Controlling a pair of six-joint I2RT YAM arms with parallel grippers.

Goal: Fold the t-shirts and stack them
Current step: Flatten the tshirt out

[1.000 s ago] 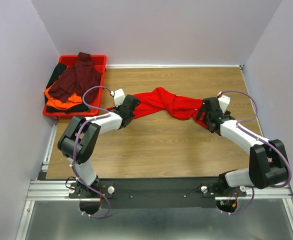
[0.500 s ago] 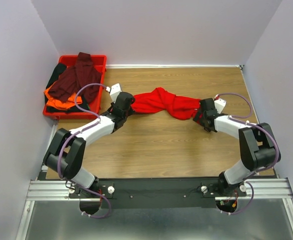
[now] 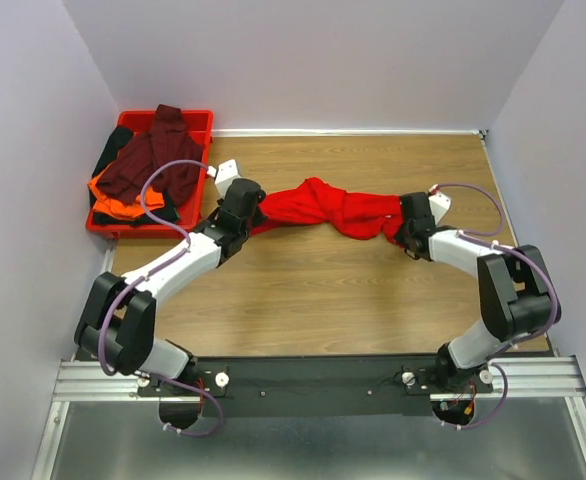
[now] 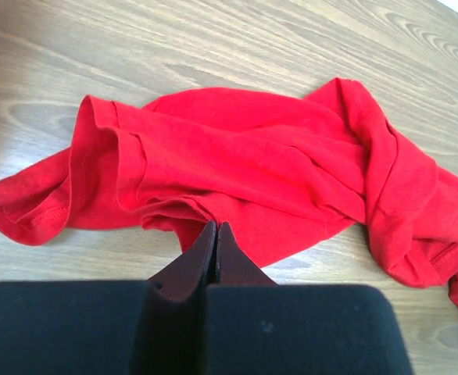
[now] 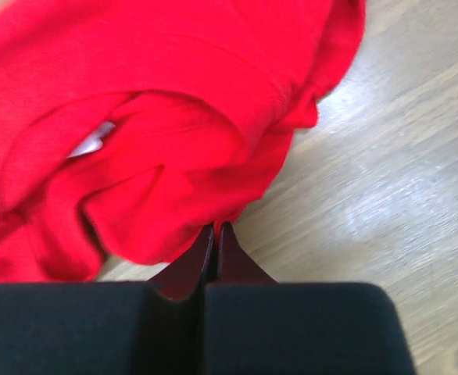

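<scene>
Two hands gripped the bunched red shirt (image 3: 333,208) on the tabletop (image 3: 323,290): left hand (image 4: 216,226) already clamped on one end, right hand (image 5: 216,228) just snapped shut from wide open on the other, so spreading it flat could probably begin.

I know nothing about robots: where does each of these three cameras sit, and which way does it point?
Top external: fixed above and behind the robot, looking down on the table, the red t-shirt and the tray; both arms show whole.
Left wrist: on the left arm, looking past the closed left fingers at the shirt's left end.
Right wrist: on the right arm, looking past the closed right fingers at the shirt's right end.
Shared: all three show the red t-shirt on the wooden table.
</scene>
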